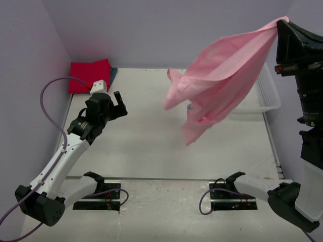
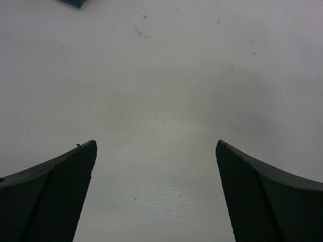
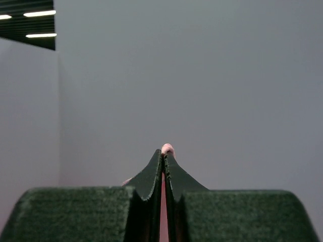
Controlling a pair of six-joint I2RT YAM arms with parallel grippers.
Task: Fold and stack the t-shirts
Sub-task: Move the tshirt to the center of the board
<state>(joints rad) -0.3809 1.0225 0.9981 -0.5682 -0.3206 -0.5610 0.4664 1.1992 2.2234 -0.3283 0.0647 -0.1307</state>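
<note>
Right pincer is pinching a corner of the pink shirt, which dangles high over the bench. Left pincer, spread wide and empty, should take a lower corner so the cloth lays flat. Only the top view shows the drape; the right wrist shows just a pink sliver.

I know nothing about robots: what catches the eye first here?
A pink shirt dangles high at the right, pinched at one end by the shut right gripper. A folded red shirt lies in the far left corner, and the open left gripper hovers over the table.
</note>
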